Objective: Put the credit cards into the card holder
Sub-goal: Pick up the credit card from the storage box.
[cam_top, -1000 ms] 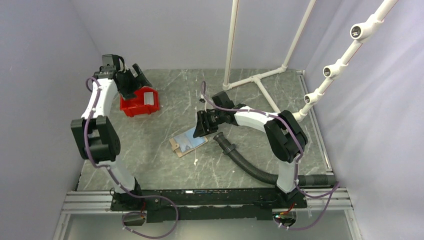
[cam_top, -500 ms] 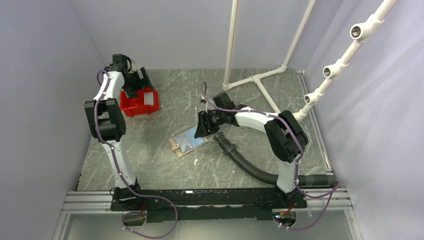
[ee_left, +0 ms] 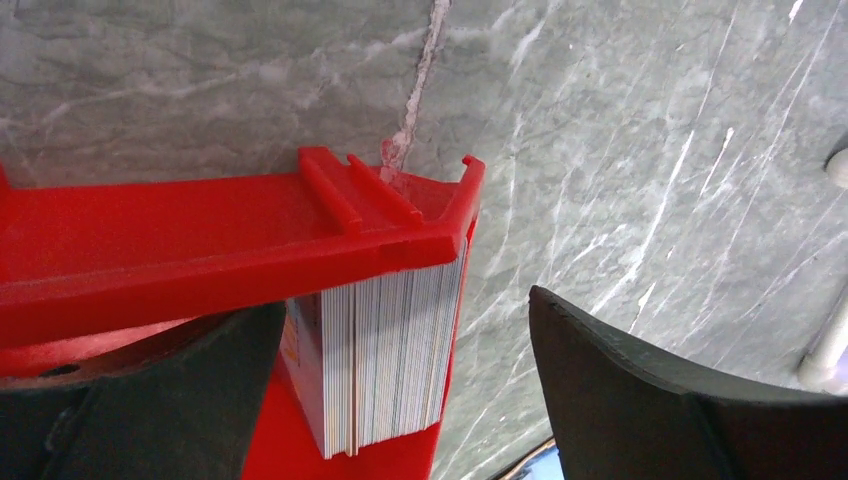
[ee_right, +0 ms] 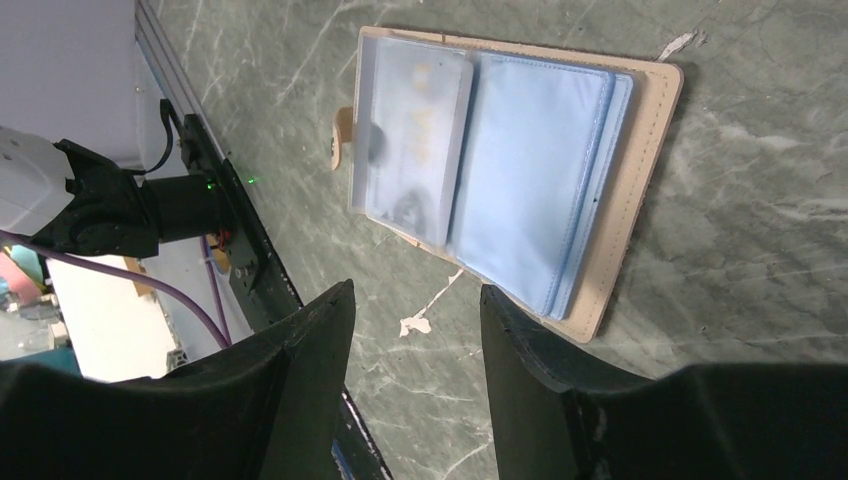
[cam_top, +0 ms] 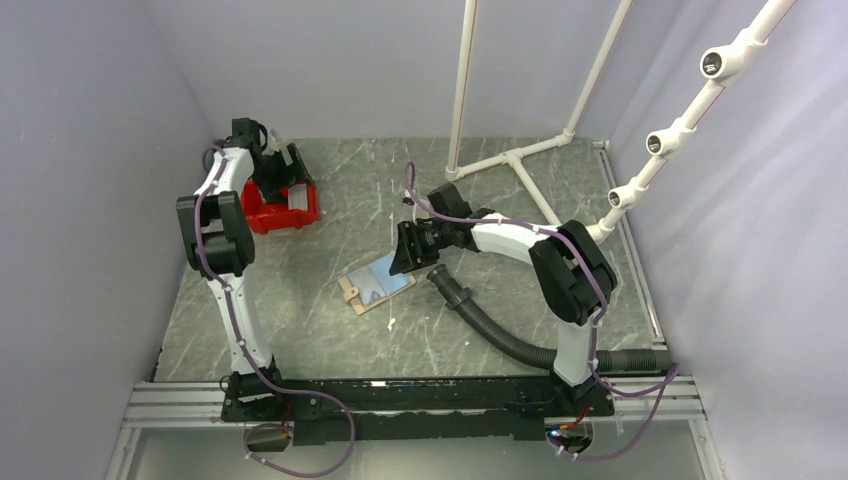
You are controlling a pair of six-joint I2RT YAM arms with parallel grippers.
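- From above, the left claw [cam_top: 281, 176] and its wrist cover much of the red bin [cam_top: 300, 212] at the far left of the counter [cam_top: 330, 330], but the whitish card stack shows in the bin's right part in that view.
- In the left wrist view the credit cards [ee_left: 385, 360] show only edge-on, as a tight upright stack of whitish edges inside the bin under its rim. Their faces and colours cannot be made out, but the bottom of the stack is in the picture.
- The left claw's fingers [ee_left: 640, 390] stand wide apart, one on each side of the stack. Whether the other finger touches the bin wall cannot be told.
- The card holder [cam_top: 377, 285] lies opened flat near the middle of the counter, well apart from the bin. It has a tan stitched cover, pale blue sleeves [ee_right: 535, 190] inside, and a small tab [ee_right: 343, 135] at one edge.
- A clear sleeve [ee_right: 410, 140] lies over one half of the holder. Something printed shows faintly through it but is too blurred to read.
- The right claw [ee_right: 415, 320] hangs just beside the holder's edge with its fingers apart and nothing between them. Their bases are cut off by the frame.
- A black ribbed hose [cam_top: 490, 325] lies on the counter near the right arm.
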